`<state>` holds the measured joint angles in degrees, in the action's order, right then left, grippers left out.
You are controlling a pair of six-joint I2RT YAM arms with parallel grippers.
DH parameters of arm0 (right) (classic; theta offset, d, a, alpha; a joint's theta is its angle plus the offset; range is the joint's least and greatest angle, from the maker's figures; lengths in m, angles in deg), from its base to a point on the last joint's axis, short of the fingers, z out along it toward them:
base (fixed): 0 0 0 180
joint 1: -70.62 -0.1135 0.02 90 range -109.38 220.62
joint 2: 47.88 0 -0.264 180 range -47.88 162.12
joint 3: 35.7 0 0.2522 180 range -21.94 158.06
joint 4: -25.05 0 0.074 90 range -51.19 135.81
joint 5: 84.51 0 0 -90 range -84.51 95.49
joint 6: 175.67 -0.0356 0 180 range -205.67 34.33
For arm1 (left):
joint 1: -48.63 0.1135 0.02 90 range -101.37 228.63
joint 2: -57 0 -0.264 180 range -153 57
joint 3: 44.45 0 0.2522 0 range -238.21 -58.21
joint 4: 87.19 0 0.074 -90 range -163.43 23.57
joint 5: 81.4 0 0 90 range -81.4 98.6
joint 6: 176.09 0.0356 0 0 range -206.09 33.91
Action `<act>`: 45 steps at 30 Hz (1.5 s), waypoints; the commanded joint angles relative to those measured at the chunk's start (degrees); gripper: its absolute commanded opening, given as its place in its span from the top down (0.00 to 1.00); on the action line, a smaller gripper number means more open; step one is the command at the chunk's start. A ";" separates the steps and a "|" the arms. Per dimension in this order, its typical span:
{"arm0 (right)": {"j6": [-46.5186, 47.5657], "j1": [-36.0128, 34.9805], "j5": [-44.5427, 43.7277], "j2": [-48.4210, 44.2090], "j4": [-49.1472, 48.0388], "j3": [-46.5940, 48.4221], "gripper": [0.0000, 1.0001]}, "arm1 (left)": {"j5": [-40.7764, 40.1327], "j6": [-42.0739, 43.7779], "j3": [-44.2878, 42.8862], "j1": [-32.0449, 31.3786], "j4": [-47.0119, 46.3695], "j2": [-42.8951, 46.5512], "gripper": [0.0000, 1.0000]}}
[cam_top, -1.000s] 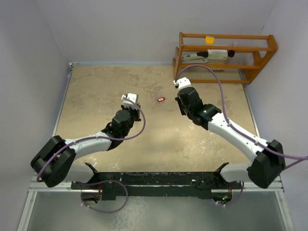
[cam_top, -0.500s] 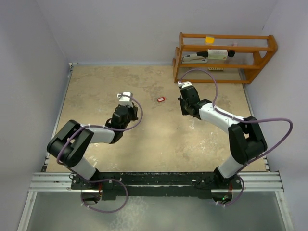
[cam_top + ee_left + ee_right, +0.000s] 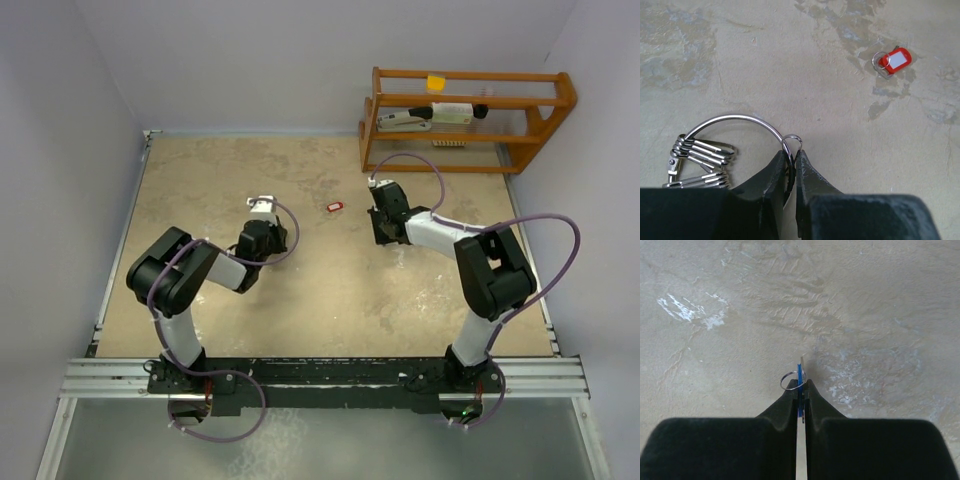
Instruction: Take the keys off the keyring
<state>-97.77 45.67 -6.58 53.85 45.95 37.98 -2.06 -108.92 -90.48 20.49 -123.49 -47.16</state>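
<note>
the left gripper (image 3: 790, 165) is pinched shut on the keyring (image 3: 735, 116) right where 1 small ring (image 3: 791, 136) hangs, probably to steady the loop; silver clips (image 3: 702, 155) are bunched on its other end. the right gripper (image 3: 800, 390), well apart, is clamped edge-on around the blue key (image 3: 799, 375), apparently already freed. the red key (image 3: 894, 60) lies loose on the table (image 3: 790, 75) between the 2 arms.
</note>
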 commanded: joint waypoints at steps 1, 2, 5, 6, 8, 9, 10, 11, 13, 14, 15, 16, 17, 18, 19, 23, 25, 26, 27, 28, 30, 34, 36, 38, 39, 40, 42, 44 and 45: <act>-1.42 0.08 2.78 0.16 -1.42 2.11 0.92 | 3.94 -2.27 -3.22 0.37 -5.38 -1.01 0.89; -1.50 0.01 3.03 0.28 -1.42 2.20 0.88 | 5.00 -2.41 -3.45 0.36 -5.68 -1.16 0.87; -1.49 0.06 3.34 0.24 -1.34 2.47 0.66 | 7.87 -3.28 -3.89 0.37 -7.20 -1.21 0.71; -1.41 0.03 3.11 -0.05 -1.34 2.44 0.61 | 8.30 -3.42 -3.90 0.37 -7.59 -0.96 0.67; -1.39 -0.01 2.66 -0.65 -1.56 2.26 0.52 | 8.46 -3.73 -3.63 0.30 -8.16 -0.31 0.57; -1.15 -0.01 2.59 -1.03 -1.78 2.04 0.49 | 8.46 -3.87 -3.47 0.36 -8.21 0.11 0.54; -0.80 -0.01 2.82 -1.42 -2.00 1.90 0.49 | 8.69 -3.84 -3.22 0.37 -8.33 0.55 0.51; -0.54 0.00 3.11 -1.80 -2.03 1.77 0.48 | 9.09 -3.88 -2.98 0.37 -8.71 1.07 0.50; 0.09 -0.01 3.79 -2.78 -2.23 1.41 0.48 | 9.60 -4.06 -2.45 0.32 -9.26 2.44 0.47; 0.42 -0.01 4.35 -3.41 -2.41 1.28 0.47 | 9.75 -4.06 -2.12 0.36 -9.41 3.53 0.46; 0.75 -0.09 5.01 -4.18 -2.58 1.06 0.47 | 9.85 -4.04 -1.76 0.37 -9.43 4.21 0.45; 0.86 -0.10 5.70 -5.10 -2.78 0.81 0.47 | 10.01 -4.06 -1.57 0.37 -9.13 5.51 0.44; 1.01 -0.18 6.13 -6.11 -2.82 0.65 0.47 | 9.99 -3.92 -1.40 0.37 -8.53 6.63 0.43; 1.09 -0.26 6.32 -7.48 -2.87 0.37 0.47 | 9.91 -3.64 -1.35 0.37 -7.47 7.74 0.43; 1.23 -0.42 6.43 -8.89 -2.98 0.06 0.47 | 9.75 -3.30 -1.26 0.32 -6.36 9.19 0.43; 1.76 -0.86 6.46 -16.68 -3.73 -1.40 0.46 | 6.88 -1.63 -1.59 0.37 0.20 14.77 0.44; 1.99 -1.02 6.12 -20.77 -4.70 -3.31 0.46 | 4.72 -0.68 -2.14 0.37 5.62 17.67 0.43; 1.99 -1.06 5.73 -22.99 -5.33 -4.25 0.45 | 3.78 -0.30 -2.06 0.37 7.36 19.09 0.42; 2.03 -1.04 5.25 -25.16 -5.90 -5.25 0.44 | 2.72 0.02 -1.83 0.37 8.81 20.83 0.42; 2.07 -1.06 4.76 -27.18 -6.56 -6.35 0.42 | 1.67 0.33 -1.42 0.37 9.93 22.42 0.42; 2.20 -1.07 3.64 -31.16 -7.96 -9.18 0.40 | -0.97 1.02 -0.55 0.37 12.14 26.10 0.42; 2.32 -1.07 1.53 -38.33 -10.54 -14.19 0.38 | -5.42 3.04 1.06 0.37 16.30 33.89 0.46; 2.54 -1.07 1.18 -41.71 -12.35 -16.32 0.38 | -6.73 4.34 1.32 0.37 18.82 36.96 0.47; 2.86 -1.07 0.94 -45.24 -14.16 -18.45 0.37 | -8.54 4.87 1.51 0.37 21.61 39.91 0.47; 2.99 -1.07 0.72 -46.75 -14.69 -19.34 0.37 | -9.42 5.02 1.93 0.30 22.30 41.12 0.46; 3.08 -1.07 0.55 -48.01 -15.32 -20.04 0.37 | -10.09 5.13 2.47 0.36 22.69 42.40 0.47; 3.24 -1.07 -0.16 -50.45 -15.84 -21.14 0.37 | -11.90 5.25 3.50 0.37 23.60 44.64 0.47; 3.46 -1.07 -0.97 -53.32 -16.86 -22.54 0.37 | -14.18 5.25 4.06 0.35 25.65 46.57 0.47; 3.62 -1.09 -1.34 -54.81 -17.73 -23.88 0.37 | -15.41 5.32 4.32 0.36 26.55 47.59 0.47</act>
<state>-95.19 44.75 -5.18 4.15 34.40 16.58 -11.57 -105.07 -87.33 20.49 -100.98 -3.03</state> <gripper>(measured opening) 0.628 0.534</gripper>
